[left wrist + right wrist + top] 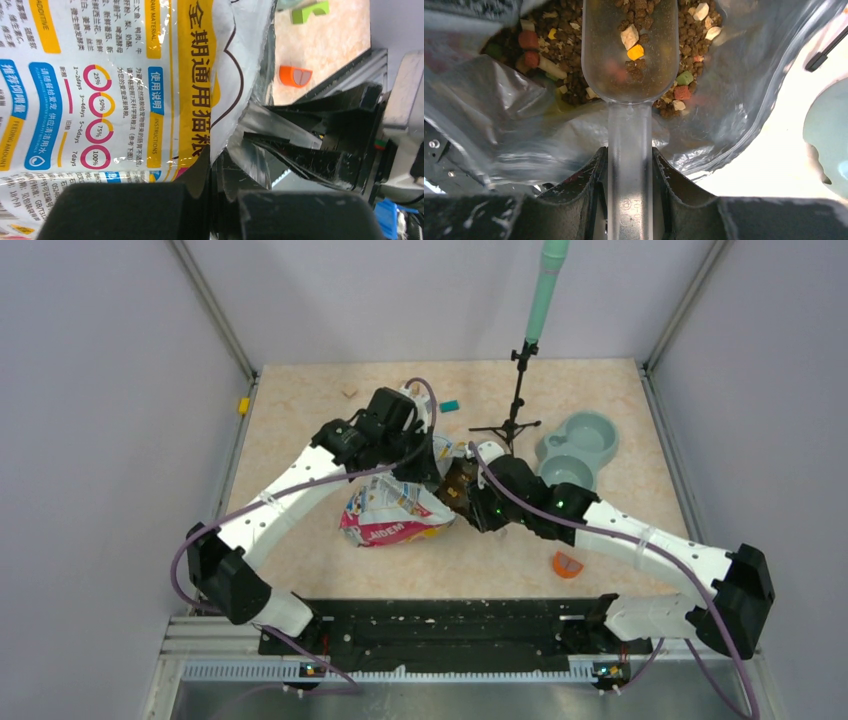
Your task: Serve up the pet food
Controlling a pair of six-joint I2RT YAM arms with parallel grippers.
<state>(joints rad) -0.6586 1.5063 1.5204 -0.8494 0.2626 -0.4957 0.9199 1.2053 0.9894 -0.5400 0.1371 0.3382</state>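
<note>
Inside the bag, mid-table: pet food, mixed brown kibble, some loaded in scoop.
Right gripper: clamped on the scoop's handle.
Left gripper: pinching the bag's mouth open.
Bowl: right of bag, looks unfilled.
Progress: scooping under way; carrying and pouring remain.

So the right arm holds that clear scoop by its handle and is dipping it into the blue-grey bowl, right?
Not quite. The right end effector does hold the clear scoop by its handle, but the scoop is in the open bag, among the pet food, not in the bowl. The right wrist view shows it.
</note>
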